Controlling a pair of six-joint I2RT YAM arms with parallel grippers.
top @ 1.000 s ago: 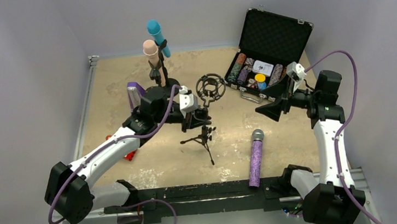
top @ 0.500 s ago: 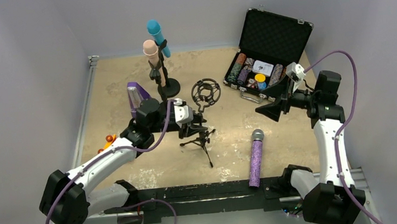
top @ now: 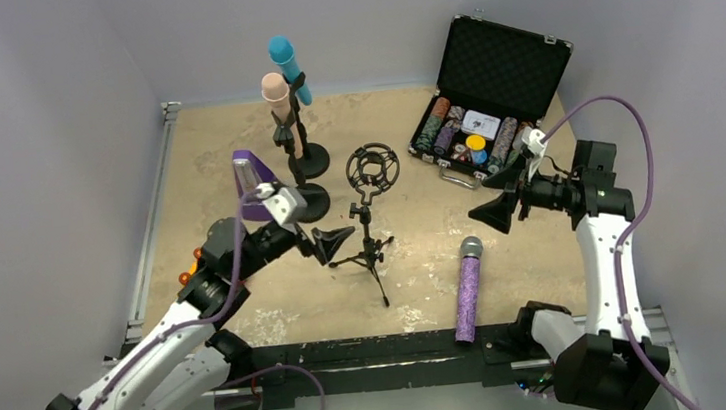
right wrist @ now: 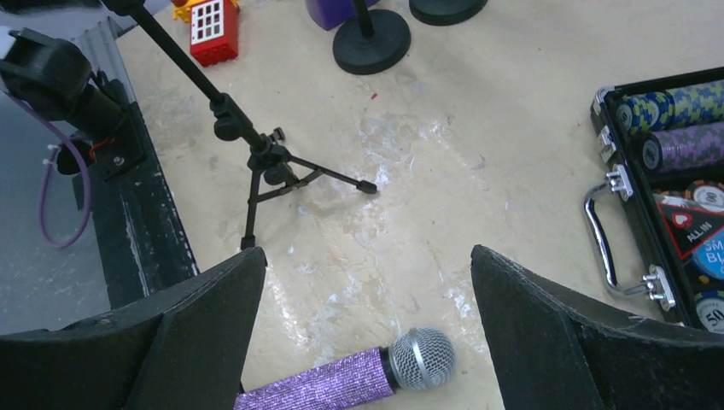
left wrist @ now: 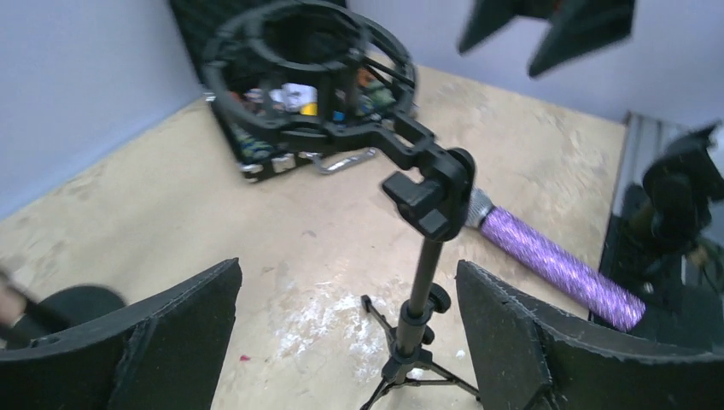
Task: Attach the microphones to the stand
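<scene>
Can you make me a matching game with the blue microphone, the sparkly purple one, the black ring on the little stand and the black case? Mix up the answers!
Things
1. turquoise-blue stick microphone
2. glittery purple microphone with a grey mesh head
3. black ring-shaped mount on the small tripod stand
4. black hard case

Places and states
A. open, with poker chips inside
B. lying flat on the beige table
C. clipped up high on a tall black stand at the back
D. empty, nothing held in it

Pairs: 1-C, 2-B, 3-D, 4-A
</scene>
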